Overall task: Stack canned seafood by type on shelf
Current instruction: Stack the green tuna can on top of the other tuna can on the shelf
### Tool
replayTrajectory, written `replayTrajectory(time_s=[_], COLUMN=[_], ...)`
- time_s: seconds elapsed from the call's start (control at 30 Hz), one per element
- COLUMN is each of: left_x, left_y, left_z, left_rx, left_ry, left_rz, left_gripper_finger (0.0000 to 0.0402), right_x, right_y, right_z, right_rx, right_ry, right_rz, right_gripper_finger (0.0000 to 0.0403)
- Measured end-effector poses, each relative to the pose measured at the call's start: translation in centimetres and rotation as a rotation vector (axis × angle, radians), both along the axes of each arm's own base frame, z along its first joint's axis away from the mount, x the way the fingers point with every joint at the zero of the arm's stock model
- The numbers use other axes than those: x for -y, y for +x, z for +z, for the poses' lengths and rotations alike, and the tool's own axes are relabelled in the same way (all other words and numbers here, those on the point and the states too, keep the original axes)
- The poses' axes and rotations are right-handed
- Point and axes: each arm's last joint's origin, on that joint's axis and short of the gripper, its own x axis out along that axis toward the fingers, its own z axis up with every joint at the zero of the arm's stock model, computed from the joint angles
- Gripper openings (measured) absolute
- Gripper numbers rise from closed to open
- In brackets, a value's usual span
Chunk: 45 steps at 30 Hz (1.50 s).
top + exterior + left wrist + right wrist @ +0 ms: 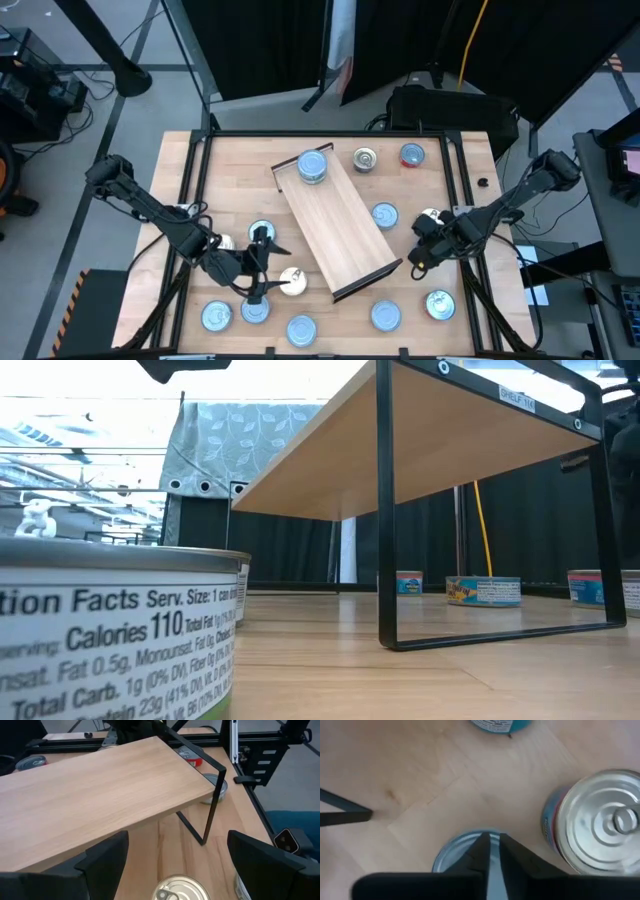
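While I watch from overhead, long light-wood shelf with thin dark metal legs stands diagonal mid-table, one blue-topped round tin on its far end. Other flat tins scattered round it: silver pull-tab tin beyond, blue-white tins along near edge. Left gripper spread wide near shelf's near-left side, cream pull-tab tin between its fingers, not gripped. Right gripper pinched nearly shut, above blue-rimmed tin; silver ridged-top tin just beside.
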Motion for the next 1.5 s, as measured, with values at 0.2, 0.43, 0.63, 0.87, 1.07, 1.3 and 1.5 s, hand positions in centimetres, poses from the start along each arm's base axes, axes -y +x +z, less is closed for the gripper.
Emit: replayTrajectory(time_s=[0.2, 0.43, 0.63, 0.87, 1.07, 1.3, 1.5], left_x=[-0.1, -0.1, -0.1, -0.1, -0.1, -0.1, -0.1], left_y=[0.0, 0.0, 0.0, 0.0, 0.0, 0.0, -0.1], left_z=[0.0, 0.0, -0.1, -0.1, -0.1, 0.0, -0.1], left_rx=[0.004, 0.000, -0.002, -0.001, -0.001, -0.001, -0.011], left_ry=[0.008, 0.014, 0.022, 0.036, 0.039, 0.041, 0.048], left_rz=[0.014, 0.013, 0.011, 0.003, 0.002, 0.001, 0.000], left_gripper_finger=[0.0338, 0.0338, 0.0338, 0.0338, 0.0338, 0.0338, 0.0338], right_x=[0.1, 0.1, 0.2, 0.6, 1.5, 2.9, 3.8], right_y=[0.9, 1.2, 1.5, 2.2, 2.7, 3.2, 3.5], right_z=[-0.6, -1.3, -1.7, -1.9, -1.9, -2.0, -2.0], right_rx=[-0.016, -0.077, -0.102, -0.092, -0.095, -0.109, -0.109], right_ry=[-0.006, 0.003, -0.007, -0.009, 0.005, 0.012, 0.005], right_rz=[0.012, 0.012, 0.005, 0.015, 0.023, 0.019, 0.021], right_gripper_finger=[0.0005, 0.0001, 0.0001, 0.0000, 0.0000, 0.0000, 0.0000])
